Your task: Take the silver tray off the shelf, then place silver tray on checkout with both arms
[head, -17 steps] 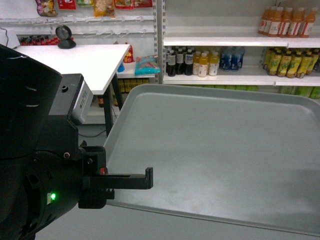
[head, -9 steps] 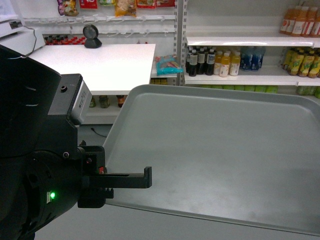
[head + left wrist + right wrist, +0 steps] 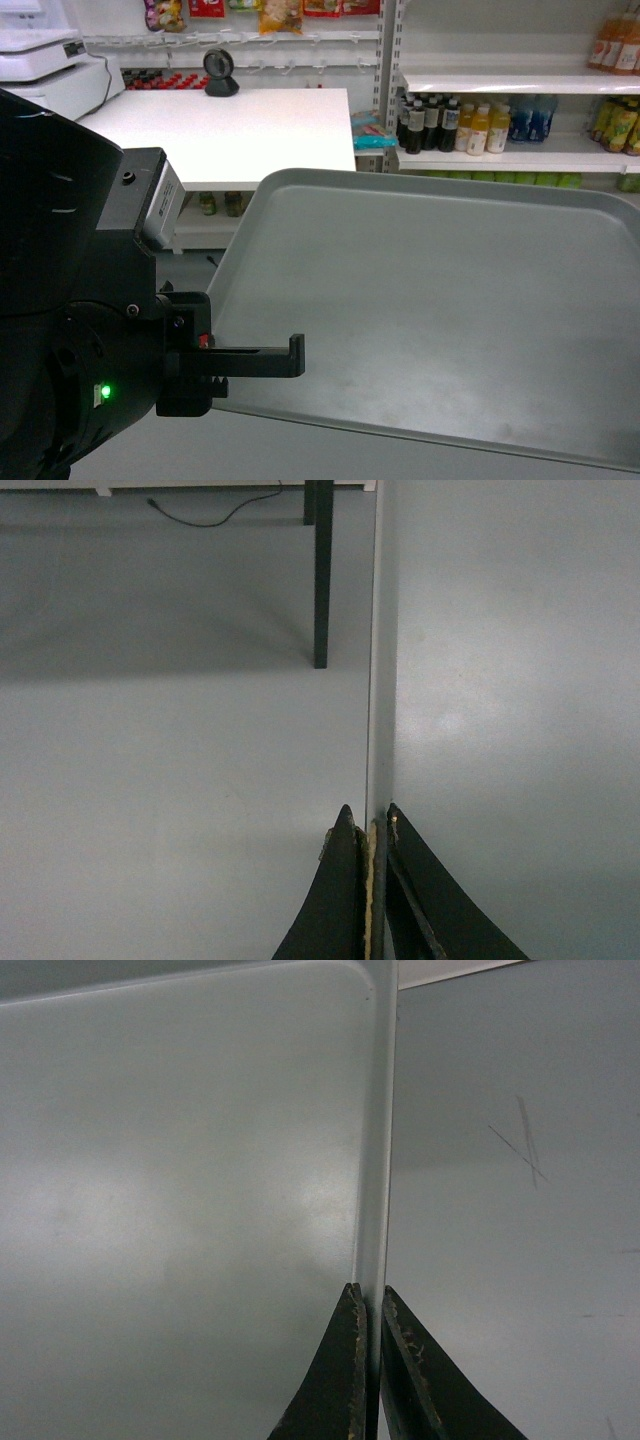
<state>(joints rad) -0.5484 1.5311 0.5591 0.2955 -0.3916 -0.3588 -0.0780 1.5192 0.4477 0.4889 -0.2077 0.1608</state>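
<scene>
Tray (image 3: 430, 310) held level in the air, off the shelf; left gripper (image 3: 372, 825) and right gripper (image 3: 368, 1300) each pinched shut on opposite rims. Checkout (image 3: 220, 135) ahead-left, beyond the tray's far-left corner.

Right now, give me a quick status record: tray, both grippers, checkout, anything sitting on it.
tray: silver tray held in the air, off the shelf, empty, roughly level
left gripper: left gripper shut on the tray's left rim, floor below
right gripper: right gripper shut on the tray's right rim; out of the head view
checkout: white checkout ahead and to the left, beyond the tray's far left corner
on checkout: black round device at the back, white register at far left
placement: not yet done
</scene>
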